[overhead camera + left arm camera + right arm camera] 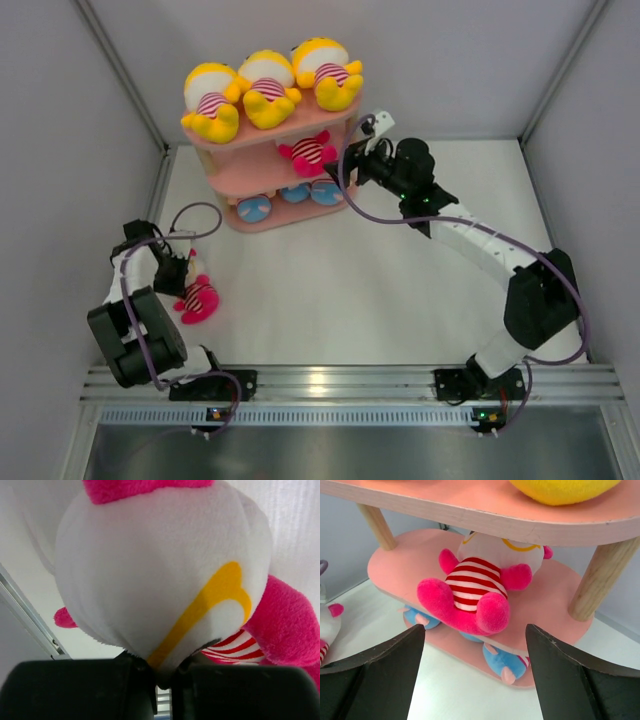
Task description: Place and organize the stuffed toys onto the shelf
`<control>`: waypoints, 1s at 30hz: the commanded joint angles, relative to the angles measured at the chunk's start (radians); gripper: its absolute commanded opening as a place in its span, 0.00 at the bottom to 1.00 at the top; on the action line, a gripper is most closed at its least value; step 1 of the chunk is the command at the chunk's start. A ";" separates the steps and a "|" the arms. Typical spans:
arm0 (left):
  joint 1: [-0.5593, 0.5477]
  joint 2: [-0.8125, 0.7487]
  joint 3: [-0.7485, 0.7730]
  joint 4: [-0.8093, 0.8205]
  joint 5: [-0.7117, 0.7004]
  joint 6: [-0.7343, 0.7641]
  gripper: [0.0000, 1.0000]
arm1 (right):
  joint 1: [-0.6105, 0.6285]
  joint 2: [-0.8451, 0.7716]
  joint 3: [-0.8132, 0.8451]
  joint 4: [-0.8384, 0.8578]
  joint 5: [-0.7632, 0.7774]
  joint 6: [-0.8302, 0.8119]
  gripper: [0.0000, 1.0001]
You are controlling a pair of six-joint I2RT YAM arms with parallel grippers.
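Note:
The pink three-tier shelf (232, 173) stands at the back left. Three yellow stuffed toys (268, 88) lie on its top board. One pink-limbed striped toy (309, 152) lies on the middle board; it also shows in the right wrist view (472, 592). Blue-bottomed toys (297, 193) sit on the bottom board. My right gripper (352, 165) is open and empty just right of the middle board, fingers (380, 670) wide apart. My left gripper (185, 268) is shut on the white head (160, 575) of another pink toy (199, 299) lying on the table at the left.
Grey walls with metal corner posts close in the white table (400, 290) on three sides. An aluminium rail (340, 382) runs along the near edge. A wooden upright (597, 575) of the shelf stands close to my right finger.

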 commanded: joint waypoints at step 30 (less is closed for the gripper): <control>0.000 -0.550 0.246 -0.379 0.424 -0.023 0.00 | 0.673 0.250 0.098 0.157 0.018 -0.240 0.82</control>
